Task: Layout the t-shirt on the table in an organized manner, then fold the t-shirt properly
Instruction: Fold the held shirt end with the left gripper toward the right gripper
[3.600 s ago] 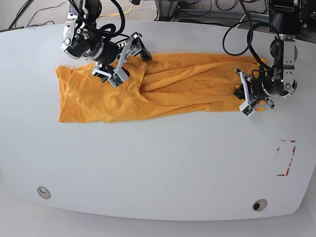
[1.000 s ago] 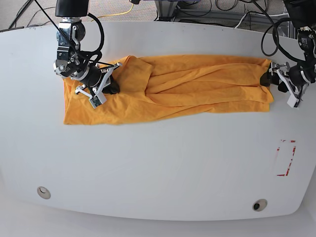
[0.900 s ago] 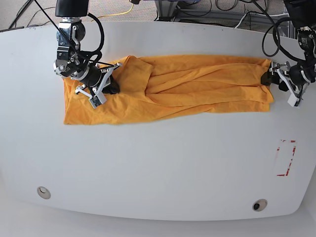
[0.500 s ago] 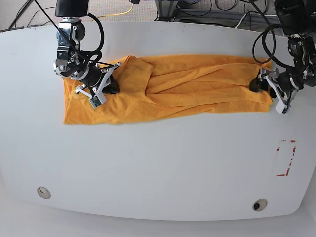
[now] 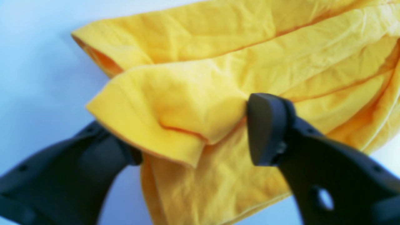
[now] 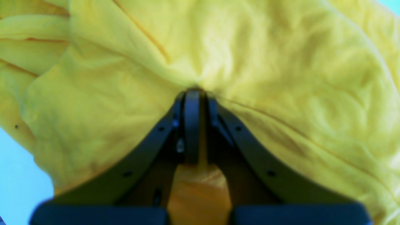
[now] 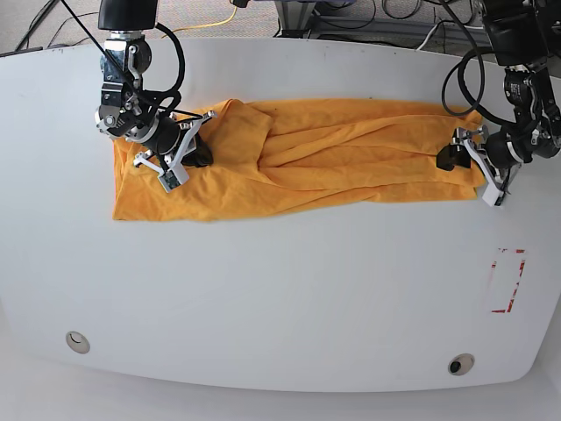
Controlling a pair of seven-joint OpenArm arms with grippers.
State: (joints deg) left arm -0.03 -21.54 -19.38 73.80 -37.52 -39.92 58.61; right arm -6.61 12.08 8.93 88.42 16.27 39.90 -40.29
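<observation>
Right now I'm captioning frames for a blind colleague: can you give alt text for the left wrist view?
Two black fingers of the left tool straddle a folded corner of the crumpled orange-yellow cotton t-shirt, jaws apart with cloth between them. The shirt lies in long folds on the smooth white table.

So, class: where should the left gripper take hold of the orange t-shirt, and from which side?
Grip the doubled corner flap at the t-shirt end, coming in low from the bare table beyond it. The left gripper already straddles that raised fold, which offers an edge to pinch.
</observation>
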